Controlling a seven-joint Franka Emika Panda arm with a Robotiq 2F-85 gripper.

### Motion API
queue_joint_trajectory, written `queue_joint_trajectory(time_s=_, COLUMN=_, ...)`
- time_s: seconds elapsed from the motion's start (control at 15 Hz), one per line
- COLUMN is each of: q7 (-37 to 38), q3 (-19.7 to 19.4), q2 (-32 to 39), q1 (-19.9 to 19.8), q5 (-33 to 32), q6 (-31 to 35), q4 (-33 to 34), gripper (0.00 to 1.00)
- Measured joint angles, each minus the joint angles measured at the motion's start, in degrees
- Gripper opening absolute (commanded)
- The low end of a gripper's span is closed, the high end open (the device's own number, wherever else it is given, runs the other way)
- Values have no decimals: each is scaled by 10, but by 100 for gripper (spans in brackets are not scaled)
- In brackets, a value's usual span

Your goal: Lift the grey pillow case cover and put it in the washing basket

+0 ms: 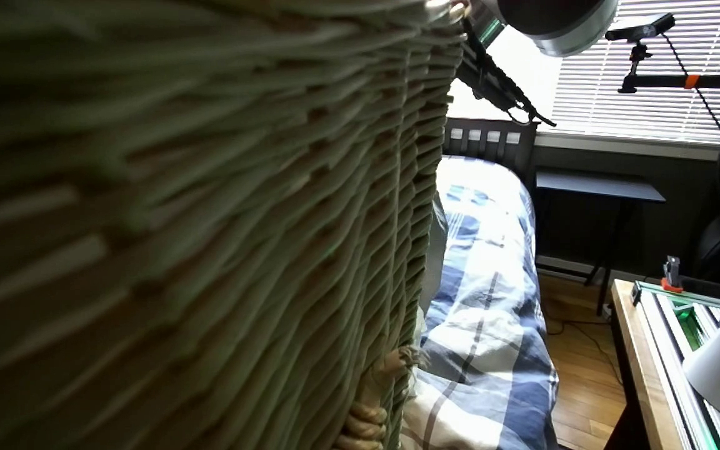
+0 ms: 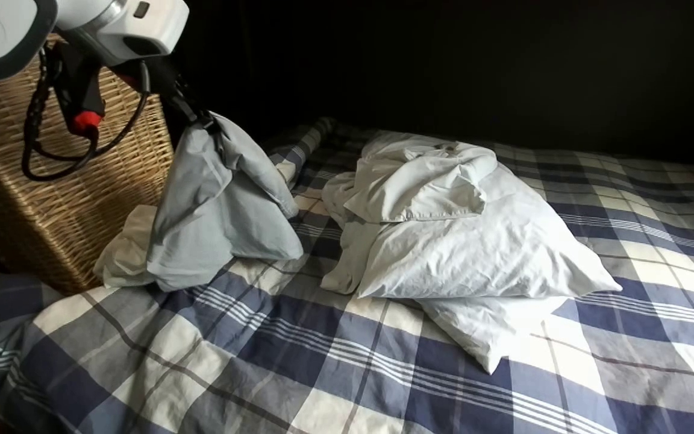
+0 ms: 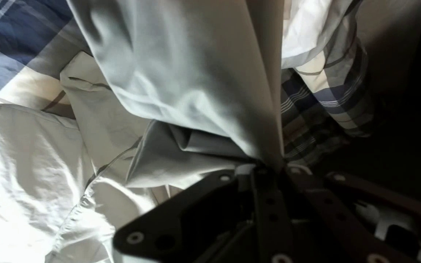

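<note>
Pinching the grey pillow case cover (image 2: 199, 217) beside the washing basket (image 2: 52, 196), the gripper (image 3: 273, 169) should find it limp, light, best held up top.

Pillow case cover (image 2: 199, 205): plain light grey. Washing basket (image 2: 82, 208): tan, horizontal weave. Bedding (image 2: 329, 367): navy-and-cream check, thin white stripes running through. Pillow (image 2: 497, 259): plain white. End effector (image 3: 270, 171): black.
</note>
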Motion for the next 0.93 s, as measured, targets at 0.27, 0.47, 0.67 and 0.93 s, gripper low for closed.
queue_joint_trajectory(time_s=0.27, q7=0, q3=0, q2=17, q1=-3, q5=0, q6=0, q4=3, gripper=0)
queue_joint_trajectory(time_s=0.47, q7=-27, q3=1, q2=-5, q1=12, q5=13, q6=-68, q4=17, gripper=0)
queue_joint_trajectory(time_s=0.67, q7=-71, q3=0, q2=-74, q1=42, q5=46, q6=-183, q4=38, gripper=0)
queue_joint_trajectory(time_s=0.93, q7=-83, q3=1, q2=-180, q1=47, q5=56, q6=-275, q4=52, gripper=0)
